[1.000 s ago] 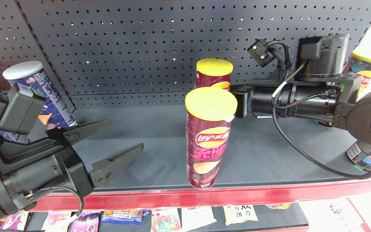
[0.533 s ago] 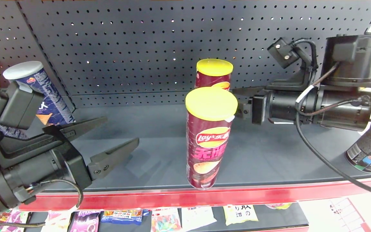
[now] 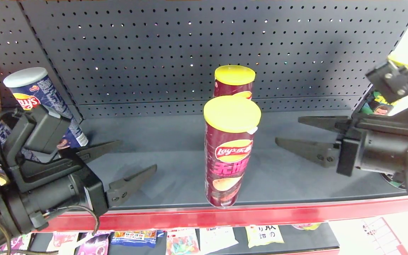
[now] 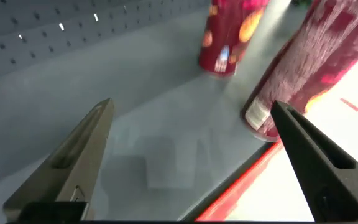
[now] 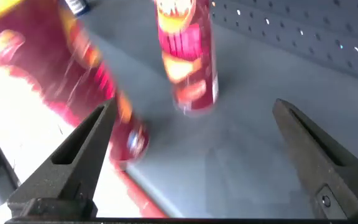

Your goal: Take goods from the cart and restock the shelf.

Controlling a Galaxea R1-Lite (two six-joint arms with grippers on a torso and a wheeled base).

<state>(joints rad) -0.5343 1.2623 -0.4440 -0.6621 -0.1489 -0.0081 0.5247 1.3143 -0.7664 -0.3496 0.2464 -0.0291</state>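
**Both grippers open and empty beside two crisp cans on the shelf**

In the head view, a tall maroon cardboard crisp can with a yellow plastic lid [image 3: 229, 152] stands upright at the centre of the frame. Its base sits right at the front of the dark grey metal shelf [image 3: 175, 141], just behind the shelf's red front lip [image 3: 278, 214]. A second maroon can with a yellow lid [image 3: 233, 81] stands upright directly behind it, close to the grey perforated back panel [image 3: 154, 53], and the front can covers most of it.

The left gripper [image 3: 137, 155] is at the lower left of the frame over the shelf. Its two black fingers are spread wide and hold nothing, and it is well apart from the front can. The right gripper [image 3: 288, 130] is at the right of the frame and points toward the centre. Its fingers are also spread wide with nothing between them, and their tips are near the front can but not touching it. Each wrist view looks out between that arm's own parted fingers at the two maroon cans standing farther off on the shelf.

A blue crisp can with a white lid [image 3: 43, 102] stands at the upper left of the frame. Colourful snack packets [image 3: 182, 241] lie on the lower shelf along the bottom edge.
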